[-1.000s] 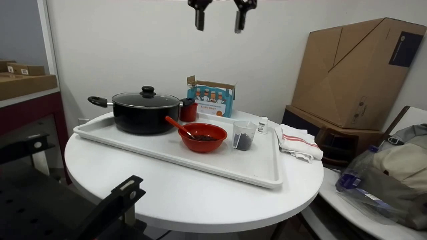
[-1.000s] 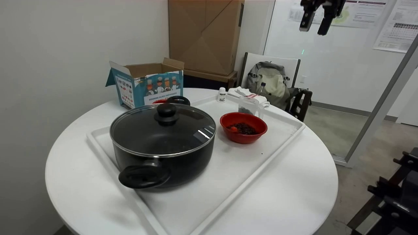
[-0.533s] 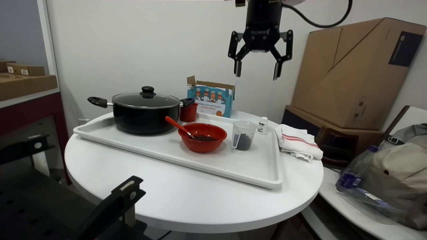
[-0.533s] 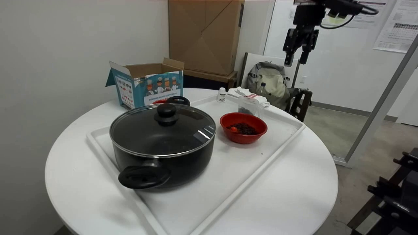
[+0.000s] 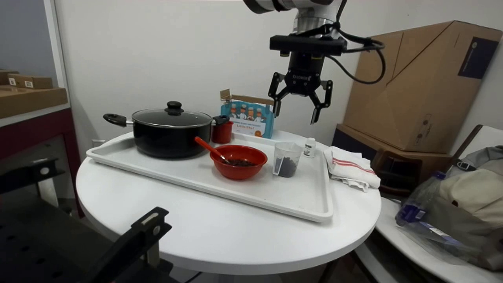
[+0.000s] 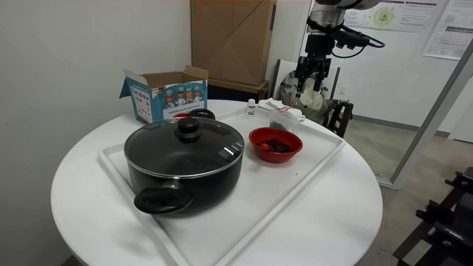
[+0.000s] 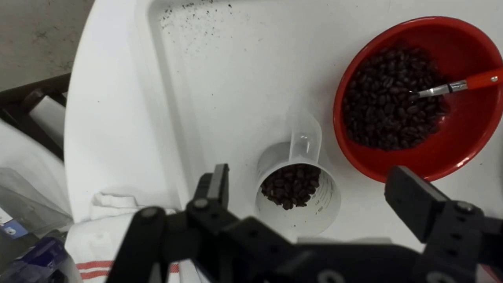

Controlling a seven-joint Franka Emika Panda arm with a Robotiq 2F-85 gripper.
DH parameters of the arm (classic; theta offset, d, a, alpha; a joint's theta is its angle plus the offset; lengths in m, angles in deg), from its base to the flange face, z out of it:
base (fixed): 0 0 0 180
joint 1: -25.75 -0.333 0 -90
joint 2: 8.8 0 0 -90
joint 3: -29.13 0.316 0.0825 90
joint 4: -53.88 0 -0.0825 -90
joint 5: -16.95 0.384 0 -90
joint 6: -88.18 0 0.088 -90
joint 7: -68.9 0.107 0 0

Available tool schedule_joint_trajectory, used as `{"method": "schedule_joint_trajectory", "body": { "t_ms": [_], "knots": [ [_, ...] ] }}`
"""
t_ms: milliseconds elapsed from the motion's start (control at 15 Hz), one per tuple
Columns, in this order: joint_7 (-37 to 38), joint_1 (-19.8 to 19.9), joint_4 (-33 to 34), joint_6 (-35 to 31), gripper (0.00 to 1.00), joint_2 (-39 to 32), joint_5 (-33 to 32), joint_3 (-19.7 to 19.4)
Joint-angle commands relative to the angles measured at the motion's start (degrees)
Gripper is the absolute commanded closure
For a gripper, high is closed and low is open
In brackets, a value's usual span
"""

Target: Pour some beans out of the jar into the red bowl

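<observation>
The jar (image 5: 286,169) is a clear cup with a handle, upright on the white tray (image 5: 220,191); it also shows partly behind the bowl in an exterior view (image 6: 279,120). Beans (image 7: 291,185) lie dark in its bottom in the wrist view. The red bowl (image 5: 237,173) stands beside the jar, also in the wrist view (image 7: 471,129), with beans (image 7: 387,102) and a red-handled utensil (image 7: 482,79) in it. My gripper (image 5: 295,116) is open and empty, above the jar and tray. In the wrist view the jar lies between and beyond its fingers (image 7: 218,184).
A black lidded pot (image 5: 173,137) stands on the tray, with a red cup (image 5: 223,133) behind it. A small white bottle (image 5: 309,148) is behind the jar. A folded towel (image 5: 351,167) lies beside the tray. A blue box (image 6: 177,98) stands on the table behind the pot.
My gripper has come down from the top of both exterior views toward the jar, staying open. In an exterior view it swung right, then slightly back left. The jar and bowl have not moved.
</observation>
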Motion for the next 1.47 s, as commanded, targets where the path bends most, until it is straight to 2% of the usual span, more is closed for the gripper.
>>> {"method": "schedule_joint_trajectory", "body": {
  "t_ms": [0, 533, 1000, 1400],
  "knots": [
    [-1.56, 1.98, 4.83, 2.5, 0.0, -4.49, 1.77, 1.61],
    [-0.65, 2.67, 6.39, 2.92, 0.0, -8.59, 1.17, 1.7],
    [-0.32, 2.12, 8.88, 2.37, 0.0, -11.05, 1.1, 3.0],
    [0.06, 1.65, 9.6, 2.36, 0.0, -12.88, 0.08, 2.63]
  ]
}}
